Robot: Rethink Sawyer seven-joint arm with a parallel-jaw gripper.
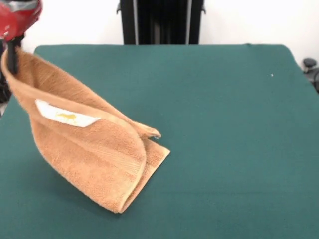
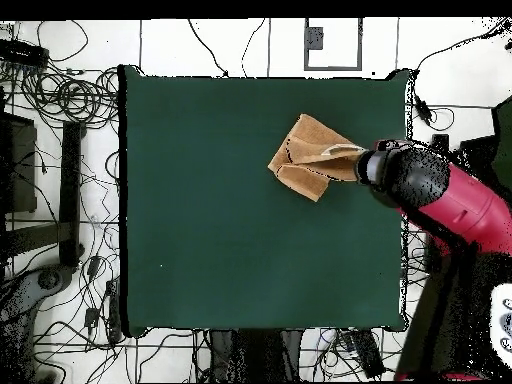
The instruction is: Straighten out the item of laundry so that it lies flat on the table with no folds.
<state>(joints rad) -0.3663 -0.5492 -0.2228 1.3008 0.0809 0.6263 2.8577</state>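
Note:
The orange-tan towel (image 1: 94, 144) is folded double and hangs slanted from its raised upper corner at the far left of the front view. Its lower end rests on the dark green table (image 1: 224, 139). A white tag (image 1: 65, 115) shows on the hanging side. My gripper (image 1: 12, 62) is shut on that raised corner, just inside the table's left edge, under the red arm head. In the overhead view the towel (image 2: 310, 155) lies near the table's (image 2: 220, 220) upper right, and the red arm reaches in from the right.
The robot's black pedestal (image 1: 162, 22) stands behind the table's far edge. A small black object (image 1: 310, 64) sits off the right edge. Cables (image 2: 60, 95) lie on the floor around the table.

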